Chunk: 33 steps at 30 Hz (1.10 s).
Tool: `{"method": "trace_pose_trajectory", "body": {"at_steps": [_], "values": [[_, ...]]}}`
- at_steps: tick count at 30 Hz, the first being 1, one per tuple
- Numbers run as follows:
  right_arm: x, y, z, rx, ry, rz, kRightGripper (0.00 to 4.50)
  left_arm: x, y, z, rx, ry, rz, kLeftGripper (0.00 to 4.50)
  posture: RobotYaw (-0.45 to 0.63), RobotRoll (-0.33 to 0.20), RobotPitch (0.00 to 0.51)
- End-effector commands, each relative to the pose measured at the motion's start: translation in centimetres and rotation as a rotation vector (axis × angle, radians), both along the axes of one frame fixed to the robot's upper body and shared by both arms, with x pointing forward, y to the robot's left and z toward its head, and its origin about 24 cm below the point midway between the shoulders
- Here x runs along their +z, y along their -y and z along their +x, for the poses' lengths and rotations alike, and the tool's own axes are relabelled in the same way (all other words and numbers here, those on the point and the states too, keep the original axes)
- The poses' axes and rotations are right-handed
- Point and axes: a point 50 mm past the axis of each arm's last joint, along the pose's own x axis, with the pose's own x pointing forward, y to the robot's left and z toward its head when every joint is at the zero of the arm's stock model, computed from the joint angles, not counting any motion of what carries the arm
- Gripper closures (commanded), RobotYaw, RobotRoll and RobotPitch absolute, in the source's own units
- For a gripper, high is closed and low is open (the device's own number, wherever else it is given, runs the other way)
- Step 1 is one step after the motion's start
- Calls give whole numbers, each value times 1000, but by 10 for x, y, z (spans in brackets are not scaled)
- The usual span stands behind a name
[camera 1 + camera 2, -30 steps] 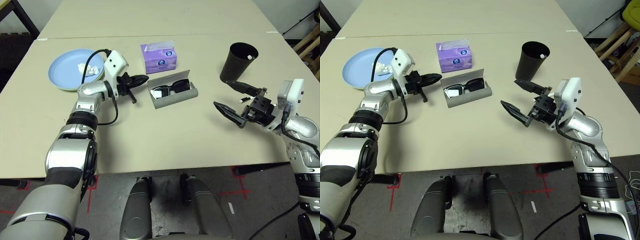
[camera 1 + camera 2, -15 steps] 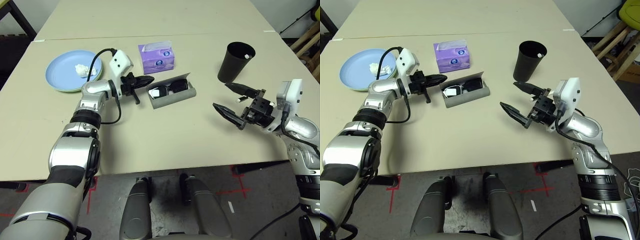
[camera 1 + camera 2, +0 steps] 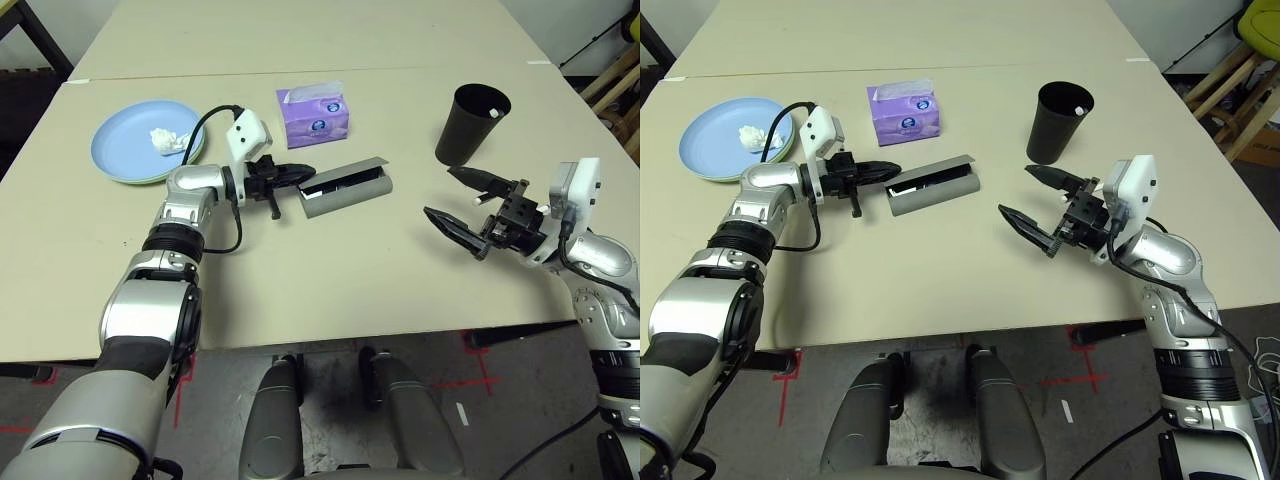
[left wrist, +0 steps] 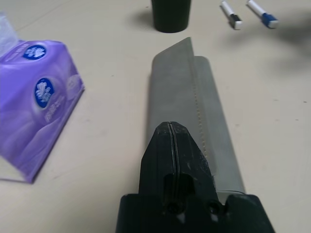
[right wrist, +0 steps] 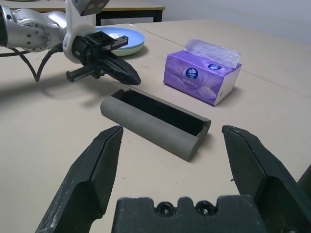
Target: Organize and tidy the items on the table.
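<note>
The left gripper [image 3: 303, 171], its two black fingers pressed flat together with nothing between them, rests its closed tip against the near end of the lid of the grey glasses case [image 3: 345, 186]; a clenched tip makes a firm blunt pusher, which suits folding a hinged lid down far better than a pinch would. The lid stands low and half closed over a dark interior (whether the sunglasses lie inside cannot be told from here), so the step in hand looks like shutting the case. The case is a matte, felt-like oblong with rounded ends and a stitched seam along the lid, lying near the middle of the beige bench [image 3: 300, 290], just in front of a glossy purple tissue box [image 3: 315, 115]. The right gripper [image 3: 1038, 202] hangs above the bench with its tapered fingers spread wide and nothing held, pointed toward the case as if waiting its turn. Behind it stands the black tapered cup [image 3: 471, 124], smooth and slightly flared, with a white pen tip [image 3: 493, 113] showing at its rim, and another white pen [image 3: 484, 199] lies on the bench close by the right gripper. At the far left a light blue plate [image 3: 125, 152] sits stacked on a pale green plate [image 3: 160, 180], with a small crumpled tissue wad [image 3: 167, 138] resting on the blue one, well apart from the case.
</note>
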Motion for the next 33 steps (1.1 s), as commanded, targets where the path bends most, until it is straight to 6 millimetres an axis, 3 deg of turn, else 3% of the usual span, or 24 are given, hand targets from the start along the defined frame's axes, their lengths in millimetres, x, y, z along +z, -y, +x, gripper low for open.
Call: {"method": "trace_pose_trajectory", "body": {"at_steps": [1, 16, 33], "values": [[1, 0, -2, 12, 0, -10, 0, -8, 3, -5, -37, -37, -8, 4454, 55, 0, 233], [0, -1, -1, 19, -2, -8, 0, -7, 10, -13, -111, -92, -2, 4454, 60, 0, 233], [3, -3, 0, 19, 14, -2, 0, -22, 2, -10, -18, -175, 105, 4454, 52, 0, 229]]}}
